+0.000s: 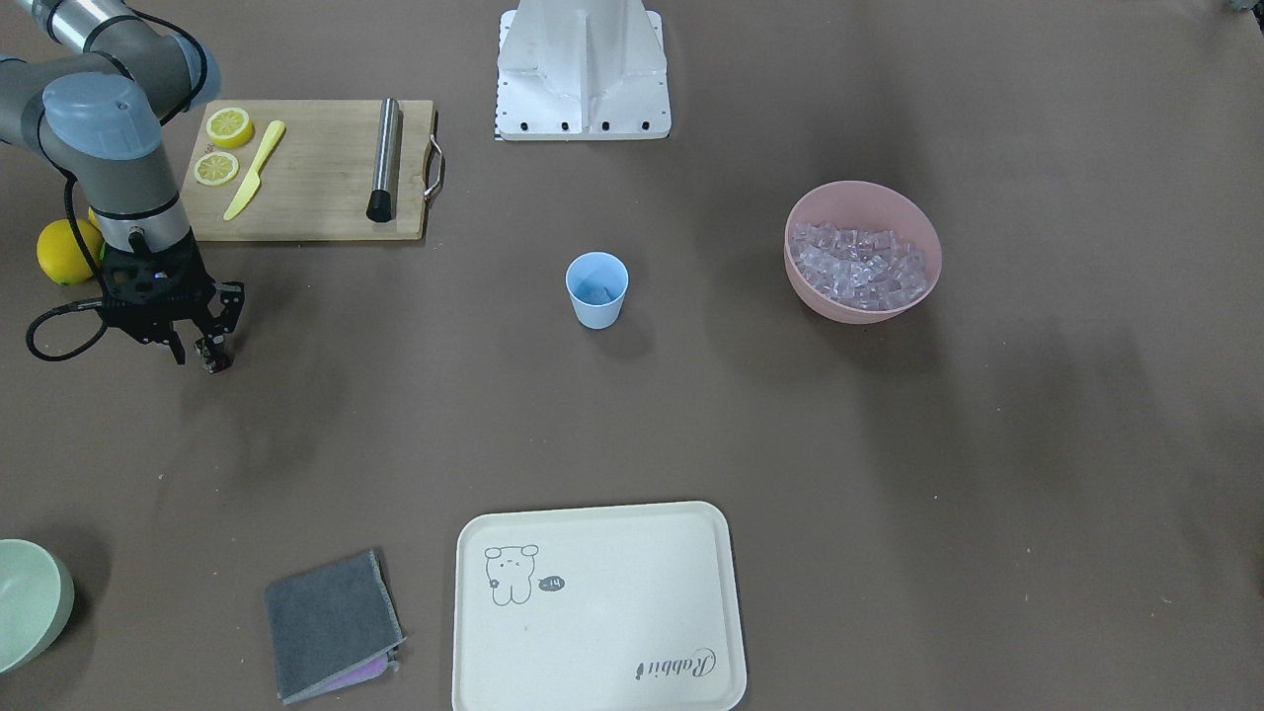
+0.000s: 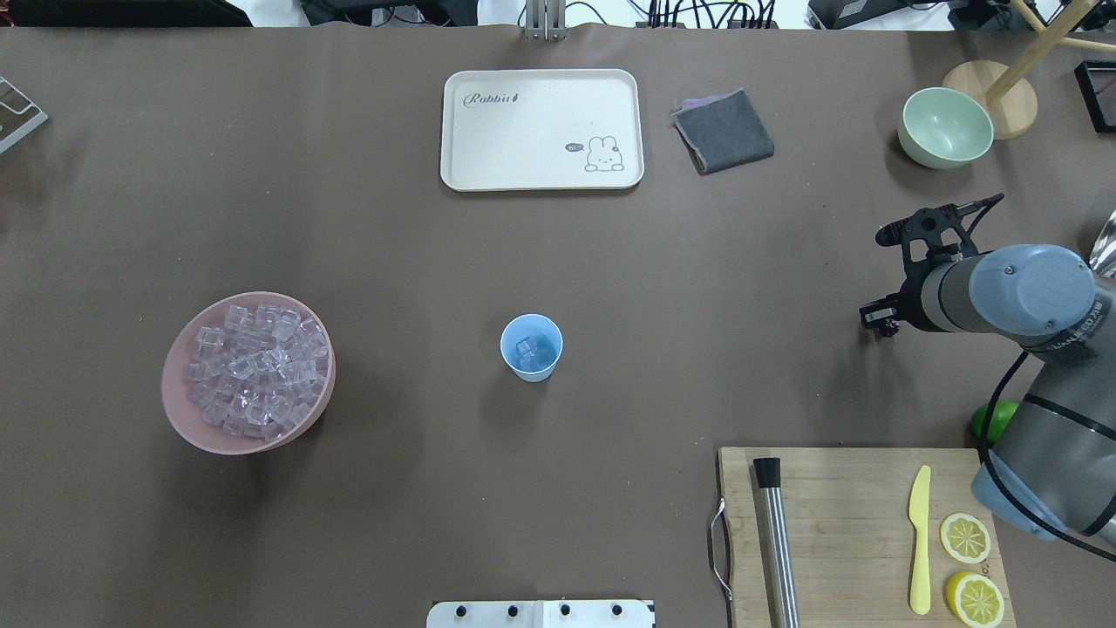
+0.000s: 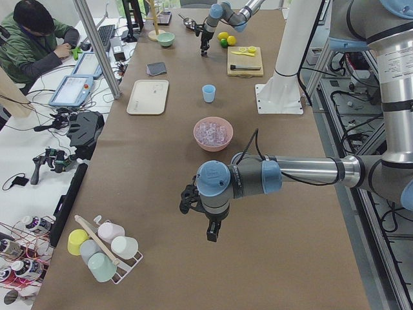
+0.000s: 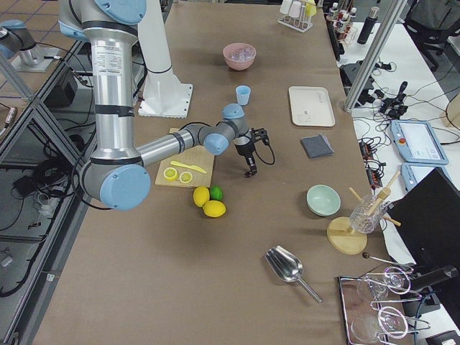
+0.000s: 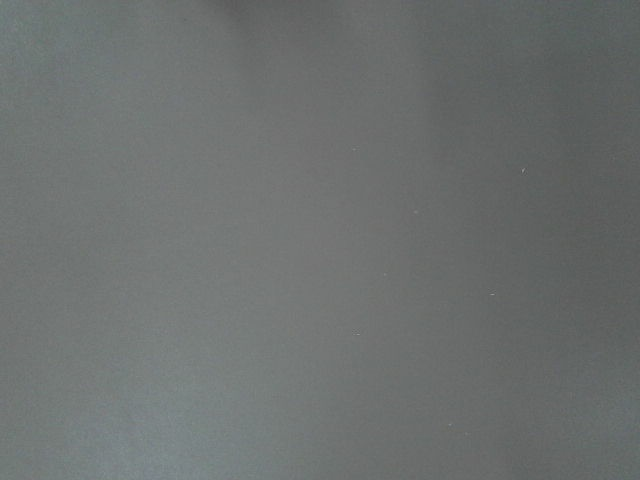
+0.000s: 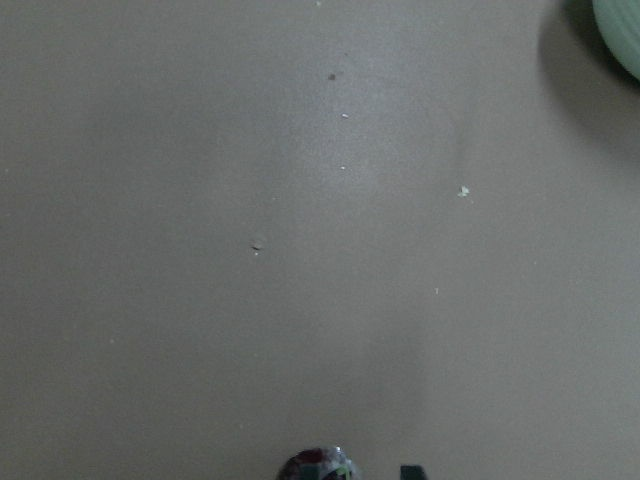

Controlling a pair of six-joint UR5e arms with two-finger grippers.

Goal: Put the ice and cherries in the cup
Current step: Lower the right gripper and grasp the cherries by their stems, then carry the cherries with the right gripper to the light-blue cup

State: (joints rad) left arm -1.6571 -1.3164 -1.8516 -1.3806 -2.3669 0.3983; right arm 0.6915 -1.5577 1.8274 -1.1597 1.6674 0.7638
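Judging by the layout, I'm on the cherry half of the job. Some ice [image 2: 529, 352] already sits in the cup [image 1: 596, 288], which stands upright mid-counter, and more cubes fill the pink bowl [image 1: 851, 308] well off to the robot's left. The cherries [image 6: 318, 466] show as a dark red glossy lump at the bottom edge of my right wrist feed, right at the fingertips. I read the right gripper [image 1: 202, 354] as still closing on them, though the jaws look small and partly cut off.

Next move, as I see it, is to carry them across the counter [image 1: 889, 474] to the cup, which is well apart from the gripper. I'd centre over the narrow mouth and only then let go. The cup looks light and could tip if a finger clips its rim.

The right arm [image 1: 109, 148] reaches out past the cutting board [image 1: 316, 168] with its wrist tilted down at a slant. The gripper hangs low above the counter, between the board and the pale green bowl [image 2: 946, 131]. The left gripper [image 3: 211, 230] points down over the counter beyond the pink bowl. Only the side camera catches it, so I cannot tell whether it's spread or closed.
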